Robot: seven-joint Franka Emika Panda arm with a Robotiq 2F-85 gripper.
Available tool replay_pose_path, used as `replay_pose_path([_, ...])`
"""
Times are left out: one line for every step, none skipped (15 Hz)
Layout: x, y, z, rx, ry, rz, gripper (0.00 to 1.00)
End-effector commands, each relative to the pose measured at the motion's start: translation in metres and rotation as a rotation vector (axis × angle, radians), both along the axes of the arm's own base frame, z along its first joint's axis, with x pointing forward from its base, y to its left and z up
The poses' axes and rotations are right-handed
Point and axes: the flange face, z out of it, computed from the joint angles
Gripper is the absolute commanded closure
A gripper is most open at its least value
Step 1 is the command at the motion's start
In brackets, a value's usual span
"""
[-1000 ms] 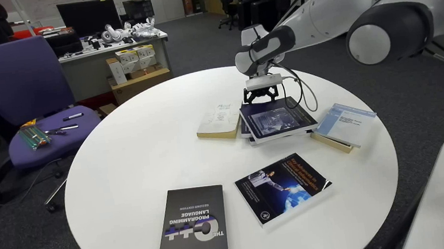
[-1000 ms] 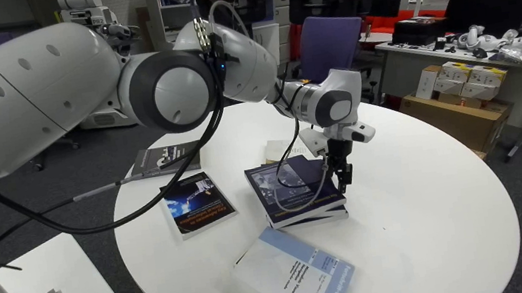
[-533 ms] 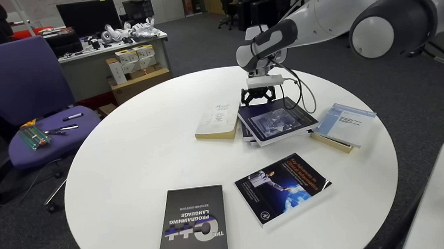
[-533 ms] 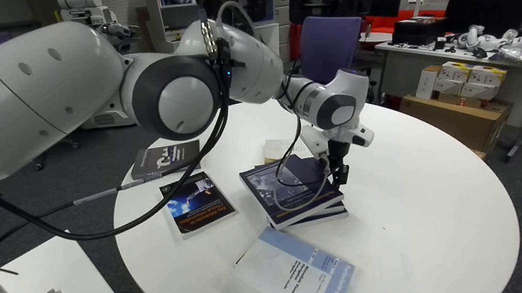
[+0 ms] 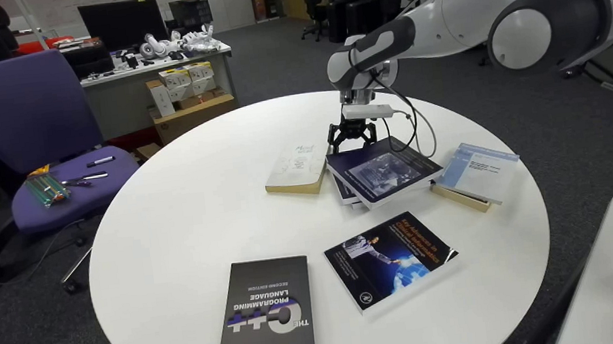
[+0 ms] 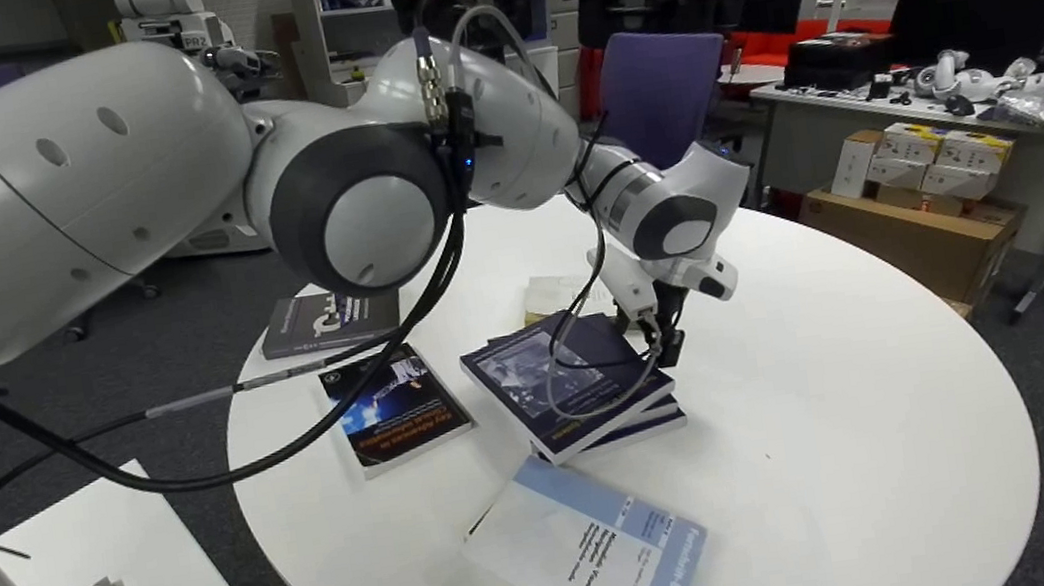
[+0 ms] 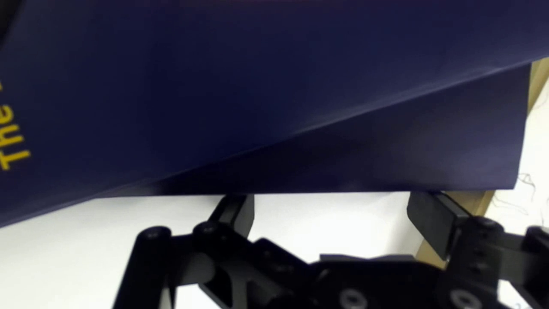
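Note:
My gripper [image 5: 353, 141] is open and empty, at the far edge of a stack of dark blue books. In the wrist view its fingers [image 7: 332, 214] are spread wide, and their tips reach the edge of a lower blue book [image 7: 386, 150]; actual contact is unclear. The top blue book [image 5: 386, 170], with a grey photo on its cover, lies turned on the stack and overhangs the lower ones [image 6: 631, 433]. In an exterior view the gripper [image 6: 670, 346] stands low beside the stack. A cream book [image 5: 297, 167] lies next to the stack and partly shows in the wrist view [image 7: 541, 79].
A pale blue and white book [image 5: 477, 171] lies on another book at the stack's other side. A clinical informatics book [image 5: 392, 257] and a grey C++ book [image 5: 265, 319] lie on the round white table [image 5: 192, 224]. A cable [image 6: 552, 390] loops over the top book.
The gripper has moved toward the robot base and tilted. The blue stack has slid the same way, the top book turning slightly. The cream book has shifted a little too.

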Motion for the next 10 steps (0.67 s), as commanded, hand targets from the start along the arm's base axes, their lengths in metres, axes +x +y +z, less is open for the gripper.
replay_pose_path([-0.003, 0.007, 0.015, 0.019, 0.037, 0.045, 0.0])
replay_pose_path([-0.003, 0.008, 0.019, 0.028, 0.034, 0.05, 0.0])
replay_pose_path([-0.003, 0.008, 0.022, 0.037, 0.035, 0.053, 0.0])
replay_pose_path([-0.003, 0.009, 0.024, 0.043, 0.033, 0.059, 0.0])
replay_pose_path([-0.004, 0.01, 0.025, 0.055, 0.035, 0.066, 0.0])
replay_pose_path([-0.004, 0.012, 0.024, 0.064, 0.036, 0.076, 0.0])
replay_pose_path([-0.005, 0.015, 0.023, 0.072, 0.036, 0.088, 0.0])
replay_pose_path([-0.006, 0.018, 0.023, 0.082, 0.034, 0.104, 0.0])
replay_pose_path([-0.006, 0.022, 0.022, 0.089, 0.03, 0.125, 0.0])
replay_pose_path([-0.006, 0.026, 0.022, 0.1, 0.028, 0.145, 0.0])
